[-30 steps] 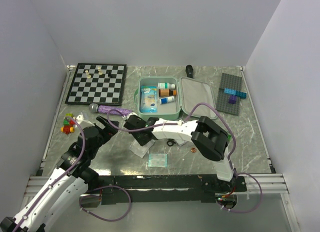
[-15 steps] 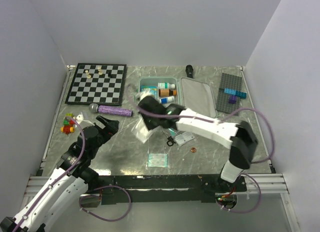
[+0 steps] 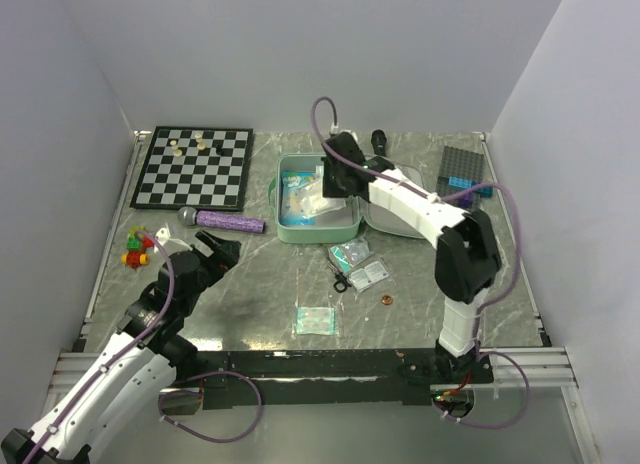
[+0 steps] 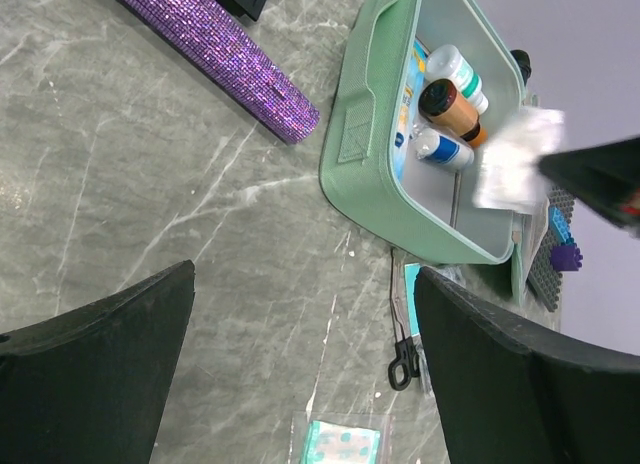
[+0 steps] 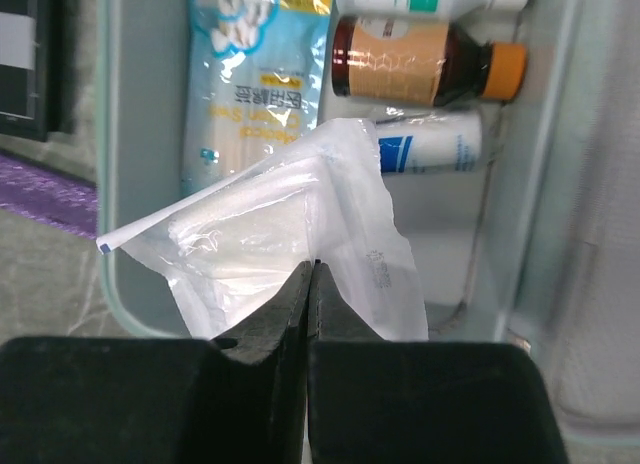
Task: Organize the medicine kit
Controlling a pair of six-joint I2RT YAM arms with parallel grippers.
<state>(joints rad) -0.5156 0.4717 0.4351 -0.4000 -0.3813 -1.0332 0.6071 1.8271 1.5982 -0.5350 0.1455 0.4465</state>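
Medicine kit (image 3: pixel 315 231) lies open, mint-green, grey-lined.

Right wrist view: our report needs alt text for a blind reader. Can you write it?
The right claw, shut, pinches a clear plastic packet above the open medicine kit. Inside lie a blue-white pouch, an amber bottle with an orange cap and a small white tube.

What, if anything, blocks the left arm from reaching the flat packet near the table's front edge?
Probably nothing: yes, it looks reachable. The left gripper is open, nothing lies between it and the packet, and the right gripper holds a pouch away over the green case.
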